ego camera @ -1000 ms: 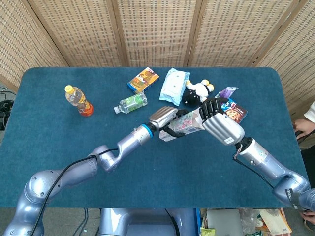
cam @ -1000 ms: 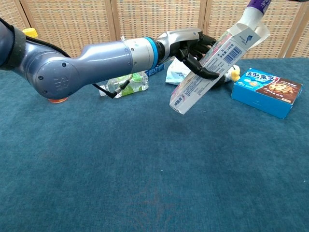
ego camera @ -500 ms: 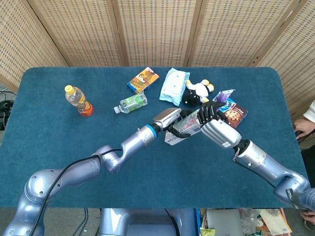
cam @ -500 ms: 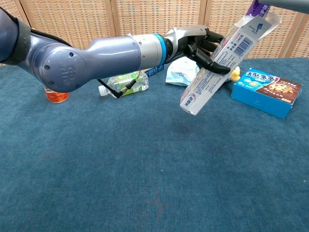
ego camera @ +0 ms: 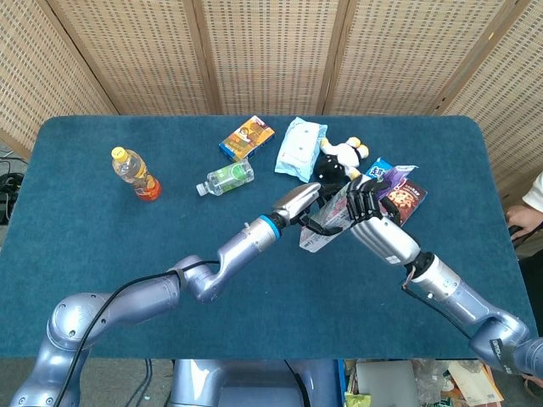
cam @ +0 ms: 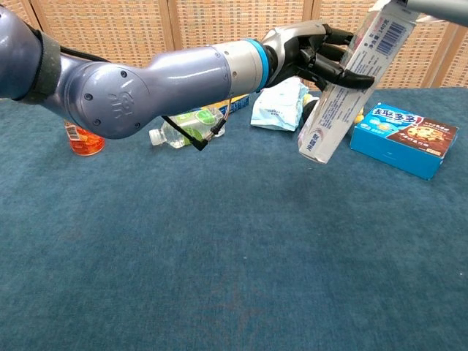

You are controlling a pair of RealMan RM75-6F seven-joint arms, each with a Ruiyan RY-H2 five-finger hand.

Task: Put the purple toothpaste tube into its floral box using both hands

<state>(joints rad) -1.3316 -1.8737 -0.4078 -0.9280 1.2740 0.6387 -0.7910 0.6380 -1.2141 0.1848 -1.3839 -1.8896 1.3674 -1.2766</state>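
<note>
My left hand [ego camera: 307, 204] grips the floral toothpaste box [ego camera: 327, 225] around its middle and holds it above the table. In the chest view the box [cam: 342, 86] stands tilted, its lower end near the table and its open top leaning right past the frame's top edge, with the left hand [cam: 313, 53] wrapped around it. My right hand [ego camera: 373, 217] is closed at the box's upper end. The purple toothpaste tube [ego camera: 396, 174] sticks out beyond the right hand's fingers. How deep the tube sits in the box is hidden.
A blue cookie box [cam: 406, 139] lies just right of the floral box. A plush toy [ego camera: 339, 158], a wipes pack [ego camera: 299, 148], a snack box [ego camera: 247, 137], a green bottle [ego camera: 227, 178] and an orange drink bottle [ego camera: 136, 174] stand along the far side.
My left hand has carried the floral box to the right, toward the cookie box. The box has tipped more upright, and its top has left the chest view.
</note>
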